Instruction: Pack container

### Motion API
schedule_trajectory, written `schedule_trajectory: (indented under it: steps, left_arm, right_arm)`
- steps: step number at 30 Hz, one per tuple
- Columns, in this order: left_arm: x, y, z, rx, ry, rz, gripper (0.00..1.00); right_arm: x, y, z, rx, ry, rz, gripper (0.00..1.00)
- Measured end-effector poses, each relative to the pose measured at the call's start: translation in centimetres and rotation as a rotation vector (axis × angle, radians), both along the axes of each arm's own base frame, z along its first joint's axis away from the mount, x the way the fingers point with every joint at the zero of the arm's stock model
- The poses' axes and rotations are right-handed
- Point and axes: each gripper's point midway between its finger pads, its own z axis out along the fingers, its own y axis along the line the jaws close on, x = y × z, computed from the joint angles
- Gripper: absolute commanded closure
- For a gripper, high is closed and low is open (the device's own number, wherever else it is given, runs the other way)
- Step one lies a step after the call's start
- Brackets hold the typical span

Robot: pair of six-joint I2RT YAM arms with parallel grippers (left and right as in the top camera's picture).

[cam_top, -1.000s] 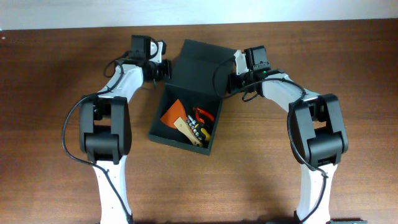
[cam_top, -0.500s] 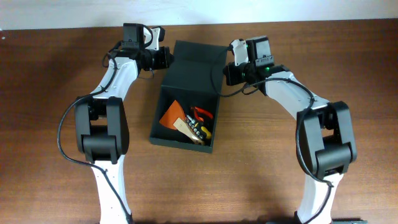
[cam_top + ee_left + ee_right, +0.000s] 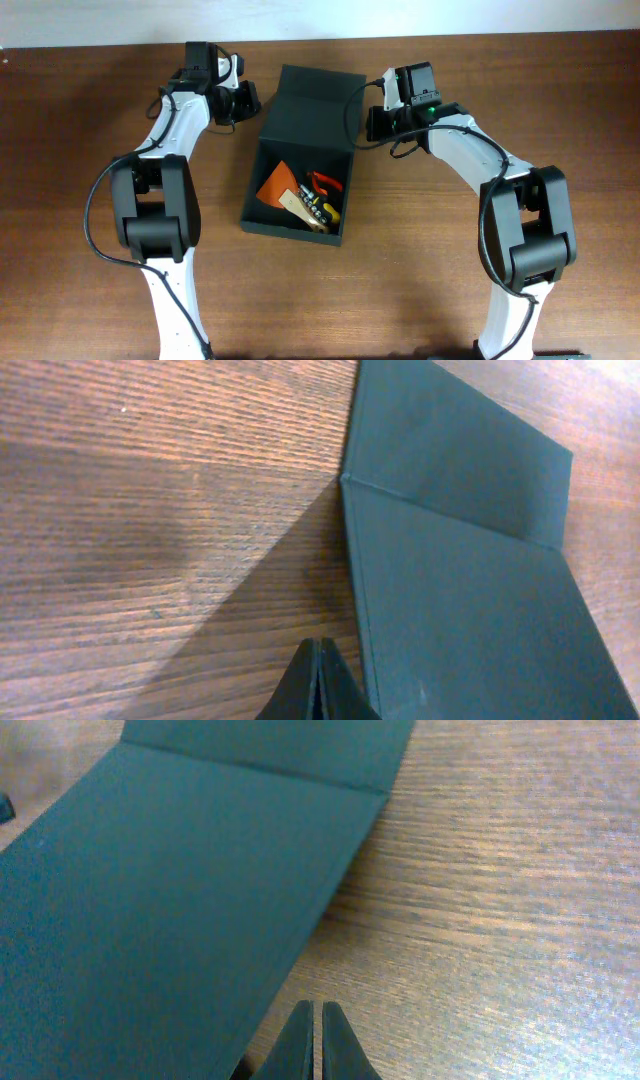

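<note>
The dark green container (image 3: 288,232) stands open mid-table, its hinged flap lid (image 3: 312,105) laid back flat on the far side. Inside lie an orange piece (image 3: 279,181), red-handled pliers (image 3: 326,183) and a yellow-and-black tool (image 3: 320,213). My left gripper (image 3: 246,100) is shut and empty, just left of the lid's edge, over bare wood (image 3: 318,660). My right gripper (image 3: 372,122) is shut and empty, just right of the lid's edge (image 3: 316,1020). The lid fills much of the left wrist view (image 3: 470,560) and of the right wrist view (image 3: 170,900).
The brown wooden table (image 3: 90,150) runs wide on both sides of the box. A pale wall strip (image 3: 320,15) borders its far edge. Both arms' bases stand near the front edge.
My left gripper has drawn back left, away from the lid's edge. My right gripper has shifted slightly up. The lid now lies straighter behind the box.
</note>
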Motion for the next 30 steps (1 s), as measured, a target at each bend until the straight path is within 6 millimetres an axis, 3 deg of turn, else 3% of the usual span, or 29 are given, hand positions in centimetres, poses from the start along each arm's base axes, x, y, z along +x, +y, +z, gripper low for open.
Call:
schedule_trajectory:
  steps: [6, 11, 22, 30]
  left_arm:
    - [-0.2, 0.0, -1.4, -0.011, 0.052, 0.052, 0.98]
    - [-0.7, -0.4, -3.8, -0.043, 0.113, 0.073, 0.98]
    - [-0.5, -1.6, -3.4, -0.124, 0.125, 0.076, 0.98]
    - [-0.2, -2.2, -2.9, -0.175, 0.111, 0.058, 0.98]
  right_arm:
    - [0.1, -0.1, -0.4, 0.035, 0.038, -0.073, 0.96]
    - [0.0, -0.1, -2.1, 0.052, 0.086, -0.113, 0.96]
    - [0.7, 1.2, -4.8, 0.140, 0.121, -0.138, 0.96]
    - [2.5, 2.3, -3.8, 0.214, 0.032, -0.102, 0.96]
